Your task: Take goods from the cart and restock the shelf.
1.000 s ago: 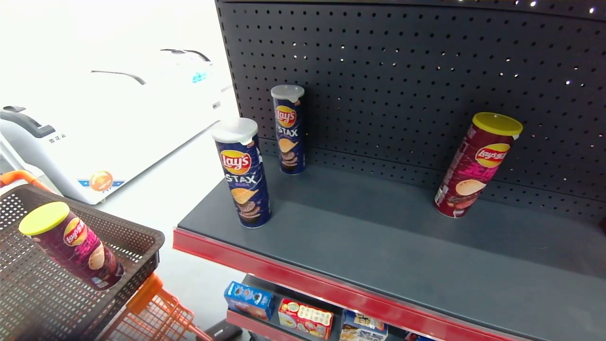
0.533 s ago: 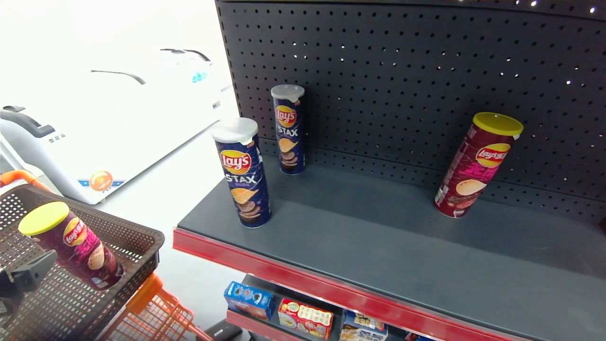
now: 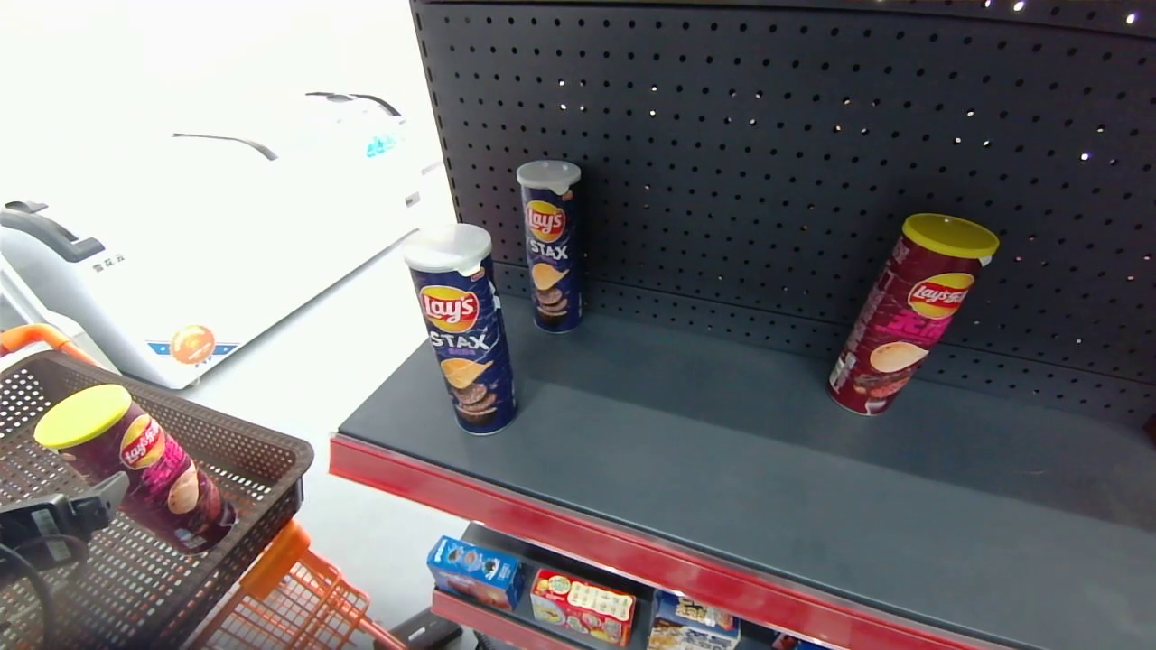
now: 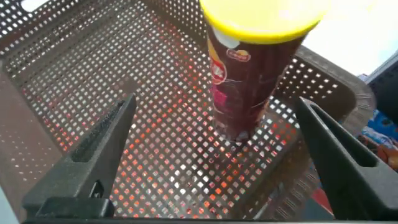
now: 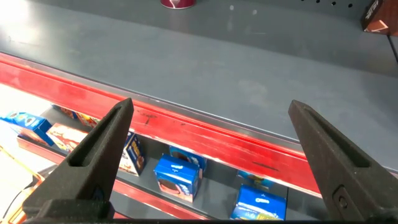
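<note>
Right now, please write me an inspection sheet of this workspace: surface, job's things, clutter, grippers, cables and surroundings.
Surface: grey shelf, red front edge, largely bare.
Job's things: maroon can with yellow lid stands in the cart basket; two blue cans at the shelf's left, second maroon can at its right.
Clutter: small boxes on the lower shelf.
Grippers: left gripper open, fingers flanking the basket's can without touching; right gripper open, facing the shelf edge.
Cables: black cable beside the left gripper.
Surroundings: white appliance left; black pegboard behind.
</note>
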Available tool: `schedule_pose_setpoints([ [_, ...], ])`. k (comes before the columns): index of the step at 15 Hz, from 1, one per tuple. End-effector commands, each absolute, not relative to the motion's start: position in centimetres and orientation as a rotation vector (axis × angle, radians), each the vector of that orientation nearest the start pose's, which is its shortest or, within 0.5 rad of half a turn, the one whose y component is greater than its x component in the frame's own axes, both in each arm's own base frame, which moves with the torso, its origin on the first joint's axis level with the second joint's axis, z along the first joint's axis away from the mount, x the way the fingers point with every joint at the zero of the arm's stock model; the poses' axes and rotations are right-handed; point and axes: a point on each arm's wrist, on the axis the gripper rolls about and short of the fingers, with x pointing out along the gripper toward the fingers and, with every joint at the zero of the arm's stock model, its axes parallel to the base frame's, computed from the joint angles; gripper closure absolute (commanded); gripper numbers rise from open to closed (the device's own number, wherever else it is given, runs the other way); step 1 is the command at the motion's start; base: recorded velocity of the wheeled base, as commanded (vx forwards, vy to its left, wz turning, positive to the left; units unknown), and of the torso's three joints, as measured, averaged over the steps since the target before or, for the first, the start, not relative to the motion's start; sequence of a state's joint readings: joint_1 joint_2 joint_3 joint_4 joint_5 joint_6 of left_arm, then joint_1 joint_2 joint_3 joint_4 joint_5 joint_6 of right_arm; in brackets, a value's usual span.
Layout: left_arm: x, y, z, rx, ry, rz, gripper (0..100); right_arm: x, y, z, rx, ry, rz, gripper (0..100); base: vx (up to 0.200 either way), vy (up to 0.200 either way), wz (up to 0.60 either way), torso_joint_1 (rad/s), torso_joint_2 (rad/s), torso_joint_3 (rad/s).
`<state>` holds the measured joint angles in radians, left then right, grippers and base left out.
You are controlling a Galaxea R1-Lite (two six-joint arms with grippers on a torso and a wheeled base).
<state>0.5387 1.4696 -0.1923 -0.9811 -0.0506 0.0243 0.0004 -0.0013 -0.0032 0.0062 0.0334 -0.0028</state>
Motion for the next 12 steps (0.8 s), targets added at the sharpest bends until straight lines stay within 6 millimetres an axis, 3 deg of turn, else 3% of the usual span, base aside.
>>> schedule_pose_setpoints([
  [1,18.1,10.8,9.8,-0.098,0.381,0.486,0,-2.3,0.1,7.6,-0.003,0.003,0.035,0,0.000,0.000,0.00,0.000,0.00,0.000],
  [12,24.2,11.7,8.4,-0.067,0.309,0.398,0,-2.3,0.1,7.6,-0.003,0.003,0.035,0,0.000,0.000,0.00,0.000,0.00,0.000],
])
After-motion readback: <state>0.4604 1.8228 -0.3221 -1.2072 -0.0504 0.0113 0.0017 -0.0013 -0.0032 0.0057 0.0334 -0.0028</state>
